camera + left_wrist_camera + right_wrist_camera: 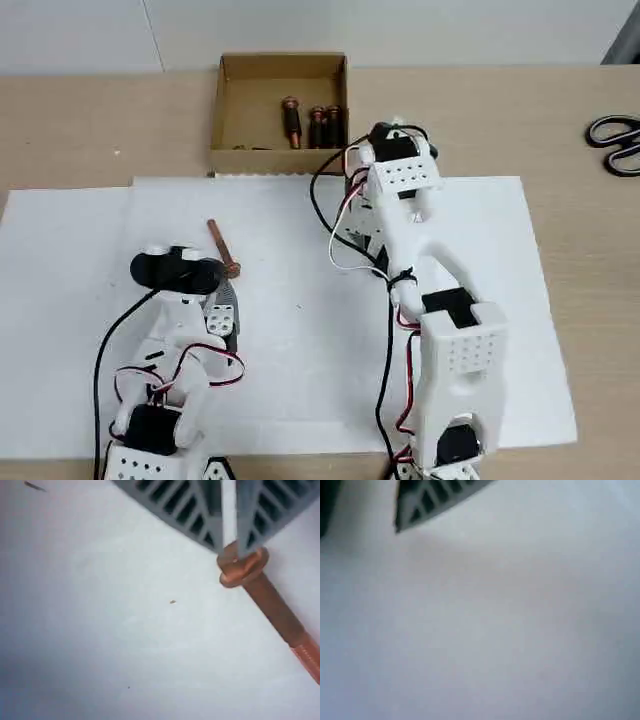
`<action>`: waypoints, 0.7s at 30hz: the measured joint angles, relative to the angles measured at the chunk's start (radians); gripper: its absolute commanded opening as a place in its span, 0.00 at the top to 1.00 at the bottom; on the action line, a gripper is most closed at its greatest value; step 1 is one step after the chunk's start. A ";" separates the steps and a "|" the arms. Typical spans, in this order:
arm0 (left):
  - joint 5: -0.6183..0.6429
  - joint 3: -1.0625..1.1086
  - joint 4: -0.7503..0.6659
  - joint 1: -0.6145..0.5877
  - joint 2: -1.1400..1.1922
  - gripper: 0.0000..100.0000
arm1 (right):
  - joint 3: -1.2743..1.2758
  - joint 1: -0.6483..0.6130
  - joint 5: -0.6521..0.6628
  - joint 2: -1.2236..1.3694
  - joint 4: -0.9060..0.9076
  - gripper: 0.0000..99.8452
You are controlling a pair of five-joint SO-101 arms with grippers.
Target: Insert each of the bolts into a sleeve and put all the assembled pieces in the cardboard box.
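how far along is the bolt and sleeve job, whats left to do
Done: three pieces that look assembled lie in the cardboard box. In hand: the left hand is at the head of a bare bolt lying on the white paper; whether it grips the bolt is unclear. Left: that bolt needs a sleeve, then goes into the box.

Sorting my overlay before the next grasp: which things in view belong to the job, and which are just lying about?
Job: loose copper-coloured metal bolt; open brown cardboard box; dark sleeved bolts inside it.
Lying about: black-handled scissors on the wooden table; white paper sheet.
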 measured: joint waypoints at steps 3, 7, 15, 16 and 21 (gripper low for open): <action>0.000 0.000 0.000 0.000 0.000 0.99 | 0.000 -0.002 0.000 0.006 0.000 0.82; 0.000 0.000 0.000 0.000 0.000 0.99 | 0.000 -0.006 0.000 0.008 -0.002 0.82; 0.000 0.000 0.000 0.000 0.000 0.99 | 0.000 -0.018 0.000 0.008 -0.002 0.95; 0.000 0.000 0.000 0.000 0.000 0.99 | 0.000 -0.018 0.003 0.008 -0.002 0.99; 0.000 0.000 0.000 0.000 0.000 0.99 | 0.000 -0.018 0.003 0.008 -0.002 0.97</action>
